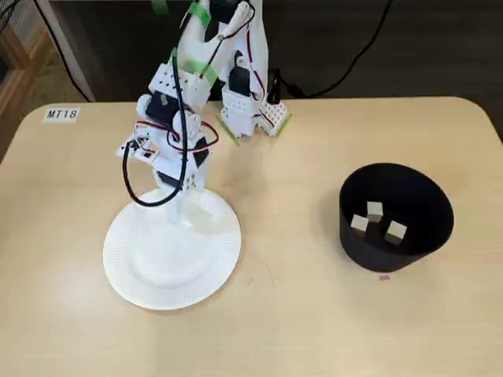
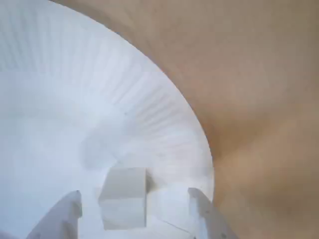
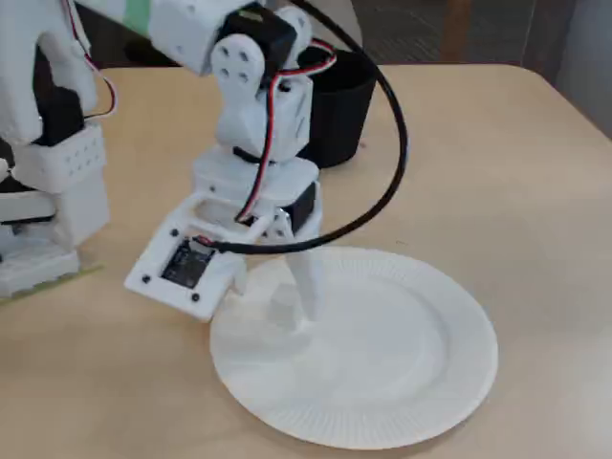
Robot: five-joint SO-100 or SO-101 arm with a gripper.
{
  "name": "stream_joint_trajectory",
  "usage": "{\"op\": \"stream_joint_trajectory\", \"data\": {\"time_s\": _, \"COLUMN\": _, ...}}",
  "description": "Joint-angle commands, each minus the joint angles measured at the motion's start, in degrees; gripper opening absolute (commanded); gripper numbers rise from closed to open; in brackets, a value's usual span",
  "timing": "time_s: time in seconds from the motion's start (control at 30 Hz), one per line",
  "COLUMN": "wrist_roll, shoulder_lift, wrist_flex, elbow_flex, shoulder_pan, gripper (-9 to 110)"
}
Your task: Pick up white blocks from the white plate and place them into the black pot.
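The white plate [image 1: 157, 271] lies on the left of the table in a fixed view. My gripper [image 1: 185, 214] reaches down onto its far rim. In the wrist view one white block [image 2: 124, 204] sits on the plate [image 2: 75, 99] between my two open fingers [image 2: 202, 214], with a gap on each side. The black pot [image 1: 424, 236] stands at the right, apart from the arm, and three white blocks [image 1: 375, 210] lie inside it. From the other fixed view my gripper [image 3: 292, 304] touches down on the plate [image 3: 402, 363], and the pot [image 3: 339, 110] is partly hidden behind the arm.
The arm's base [image 1: 251, 110] is clamped at the table's far edge. A black cable [image 1: 130, 184] loops off the wrist over the plate's rim. A label [image 1: 61, 114] is stuck at the far left corner. A small pink mark [image 1: 383, 276] lies by the pot.
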Motion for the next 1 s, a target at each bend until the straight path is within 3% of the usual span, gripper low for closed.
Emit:
{"op": "stream_joint_trajectory", "data": {"time_s": 0.0, "wrist_roll": 1.8, "shoulder_lift": -0.2, "wrist_flex": -2.8, "elbow_flex": -2.4, "shoulder_pan": -1.1, "gripper": 14}}
{"op": "stream_joint_trajectory", "data": {"time_s": 0.07, "wrist_roll": 3.1, "shoulder_lift": -0.8, "wrist_flex": -4.7, "elbow_flex": -2.5, "shoulder_pan": -1.6, "gripper": 2}}
{"op": "stream_joint_trajectory", "data": {"time_s": 0.13, "wrist_roll": 4.5, "shoulder_lift": -1.7, "wrist_flex": -6.8, "elbow_flex": -2.5, "shoulder_pan": -2.1, "gripper": -2}}
{"op": "stream_joint_trajectory", "data": {"time_s": 0.47, "wrist_roll": 8.8, "shoulder_lift": -1.6, "wrist_flex": -21.7, "elbow_flex": -8.1, "shoulder_pan": -3.0, "gripper": -2}}
{"op": "stream_joint_trajectory", "data": {"time_s": 0.6, "wrist_roll": 16.8, "shoulder_lift": 3.7, "wrist_flex": -34.8, "elbow_flex": -10.9, "shoulder_pan": -4.8, "gripper": -2}}
{"op": "stream_joint_trajectory", "data": {"time_s": 0.63, "wrist_roll": 18.4, "shoulder_lift": 4.7, "wrist_flex": -39.6, "elbow_flex": -11.3, "shoulder_pan": -6.3, "gripper": -2}}
{"op": "stream_joint_trajectory", "data": {"time_s": 0.8, "wrist_roll": 19.6, "shoulder_lift": 2.2, "wrist_flex": -40.1, "elbow_flex": -28.5, "shoulder_pan": -16.6, "gripper": -2}}
{"op": "stream_joint_trajectory", "data": {"time_s": 0.97, "wrist_roll": 19.4, "shoulder_lift": 8.9, "wrist_flex": -44.5, "elbow_flex": -29.8, "shoulder_pan": -30.4, "gripper": -2}}
